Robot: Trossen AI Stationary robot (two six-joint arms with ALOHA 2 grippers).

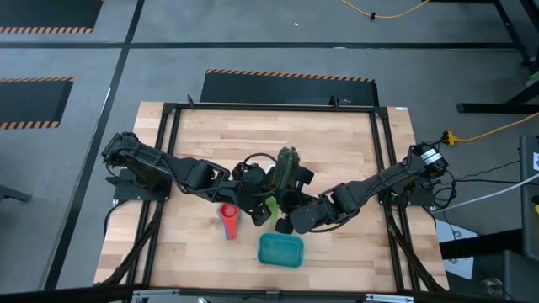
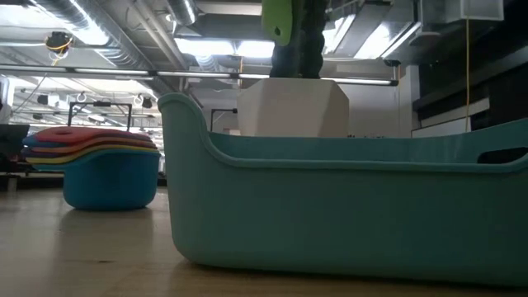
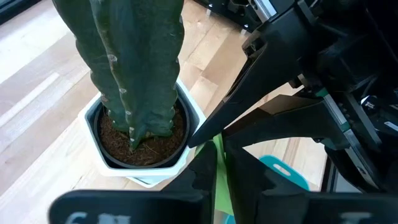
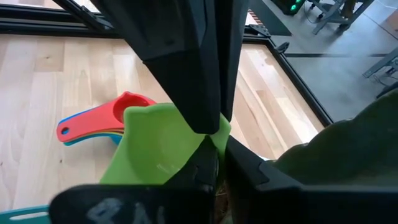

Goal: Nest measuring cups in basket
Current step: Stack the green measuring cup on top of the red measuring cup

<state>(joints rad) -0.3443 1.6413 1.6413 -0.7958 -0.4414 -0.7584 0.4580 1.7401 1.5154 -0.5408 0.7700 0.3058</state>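
Green cup (image 4: 152, 146) pinched between both end effectors; basket (image 1: 280, 250) nearby

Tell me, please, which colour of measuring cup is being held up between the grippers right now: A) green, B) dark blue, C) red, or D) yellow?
A: the right wrist view shows the green cup pinched in the right gripper, while the red-topped stack of cups sits on the table behind it; the left gripper also closes on a green edge beside the cactus pot.
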